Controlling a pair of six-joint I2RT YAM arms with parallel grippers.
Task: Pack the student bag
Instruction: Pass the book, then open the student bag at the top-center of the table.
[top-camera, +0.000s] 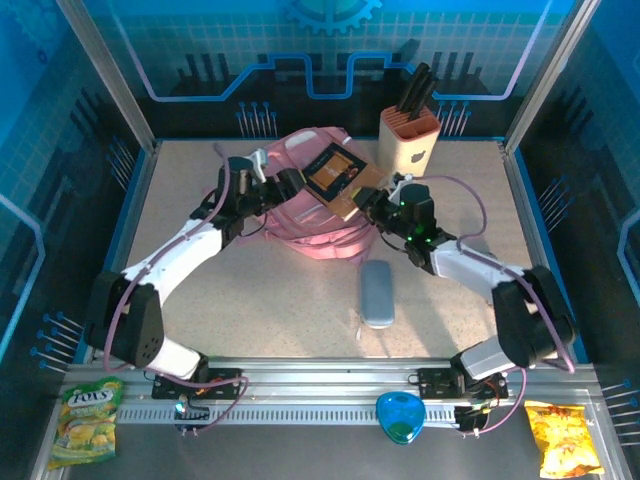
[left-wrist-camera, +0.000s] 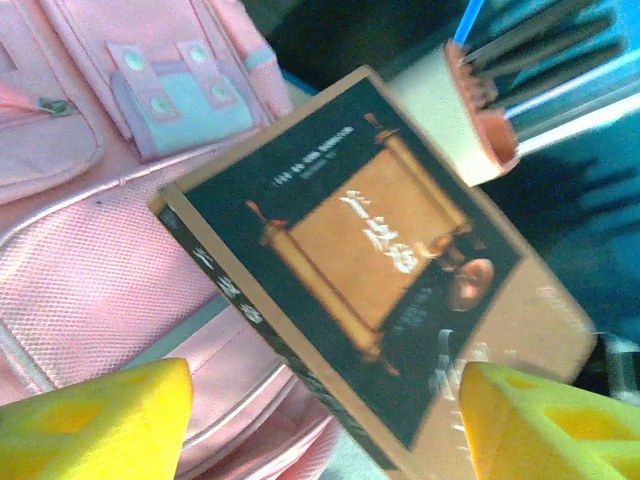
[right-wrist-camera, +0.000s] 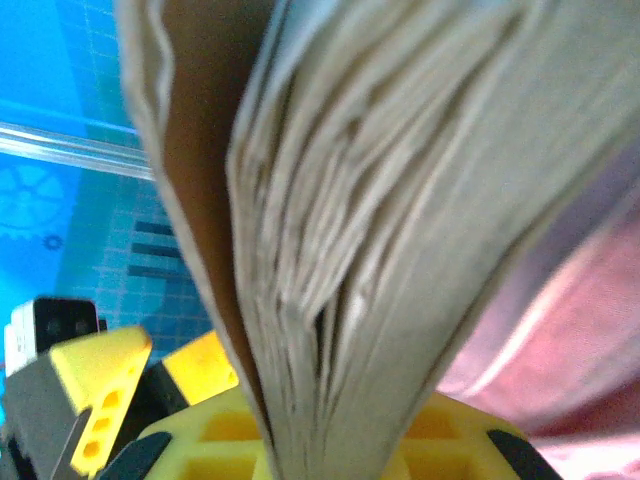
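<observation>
Fingers (right-wrist-camera: 96, 400) of the right gripper (top-camera: 374, 206) were clamped on the page edge of a paperback book (top-camera: 338, 176). The left gripper (top-camera: 272, 188) had its yellow fingers (left-wrist-camera: 100, 425) spread apart on either side of the book's corner. On the near metal rail (top-camera: 300, 392) lay a green Fox's packet (top-camera: 88, 420), a blue heart-shaped object (top-camera: 400, 418) and a yellow snack packet (top-camera: 562, 438). Farther in, a grey oblong case (top-camera: 377, 293) lay on the beige speckled tabletop (top-camera: 290, 310). The pink student bag (top-camera: 318, 238) lay mid-table beneath the book, between the grippers. Behind it, a beige holder (top-camera: 410, 140) of dark handles stood upright. Blue circuit-patterned walls (top-camera: 200, 40) enclosed the table.
</observation>
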